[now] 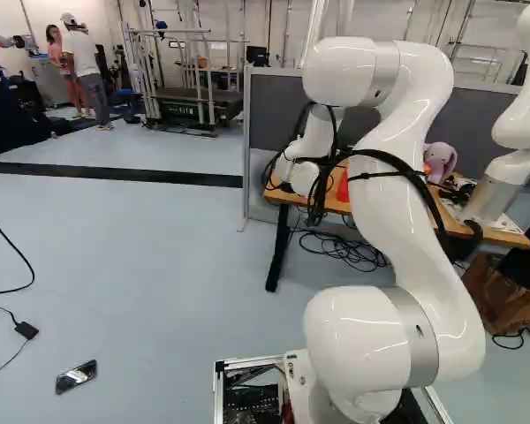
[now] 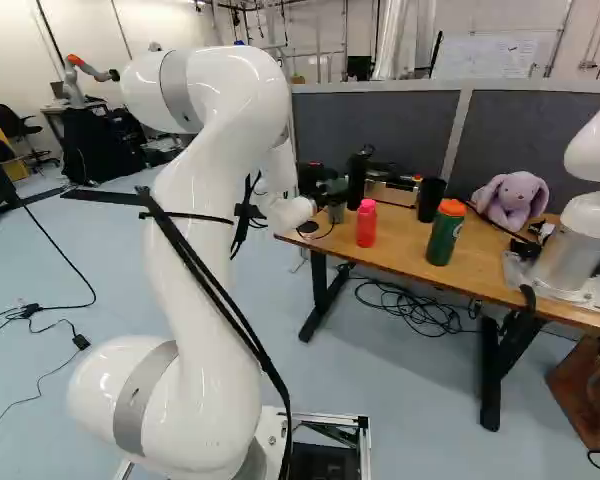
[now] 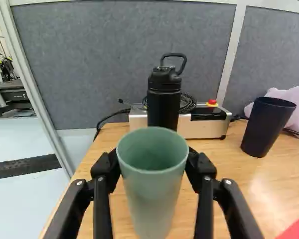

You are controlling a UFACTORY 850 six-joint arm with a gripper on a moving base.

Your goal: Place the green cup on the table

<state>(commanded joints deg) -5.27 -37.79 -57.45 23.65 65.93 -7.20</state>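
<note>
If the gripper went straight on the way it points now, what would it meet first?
Most likely the black bottle, which the gripper would reach with the green cup leading; how deep the gap is remains unclear in the wrist view.

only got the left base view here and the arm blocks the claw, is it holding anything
Observer: Yes, the wrist view shows the claw shut on the green cup, one finger on each side.
Operator: ok and whats straight past the cup, dont wanna knock stuff
Observer: A black bottle with a loop handle is upright there, its lower part hidden behind the cup's rim in the wrist view.
</note>
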